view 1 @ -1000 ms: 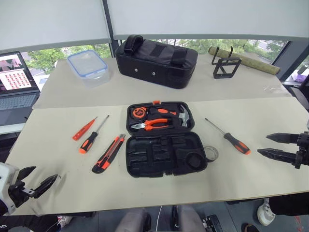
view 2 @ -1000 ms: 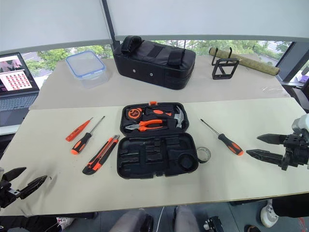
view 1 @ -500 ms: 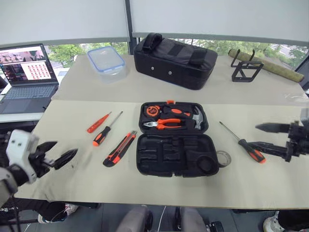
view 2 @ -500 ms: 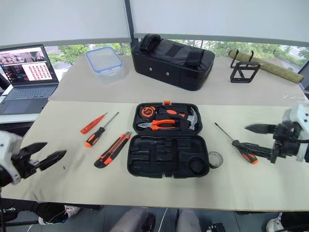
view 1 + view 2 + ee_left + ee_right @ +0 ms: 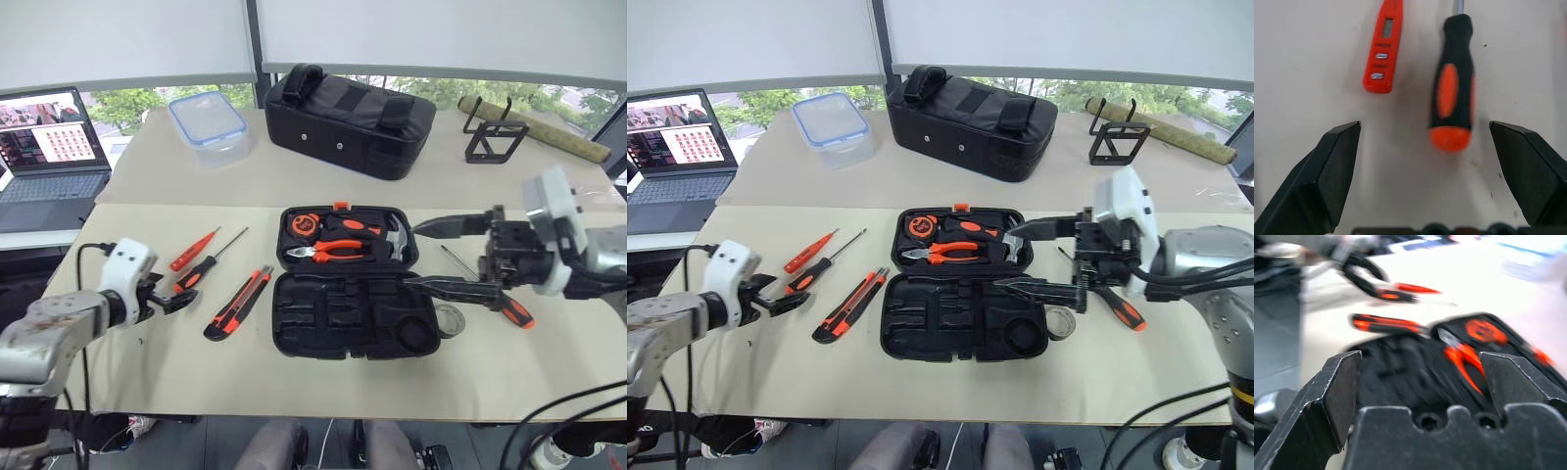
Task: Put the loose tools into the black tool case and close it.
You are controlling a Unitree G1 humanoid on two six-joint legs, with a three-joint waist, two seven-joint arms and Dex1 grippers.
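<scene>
Here, left hand (image 5: 1425, 142) released by a screwdriver (image 5: 1452, 103) (handle between fingers), right hand (image 5: 1034, 257) released over the open tool case (image 5: 960, 318)

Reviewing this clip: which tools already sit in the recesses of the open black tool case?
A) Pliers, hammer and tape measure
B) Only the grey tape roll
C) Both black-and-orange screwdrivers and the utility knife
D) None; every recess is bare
A. In the far half of the black tool case lie the pliers, the hammer and the tape measure.
</scene>
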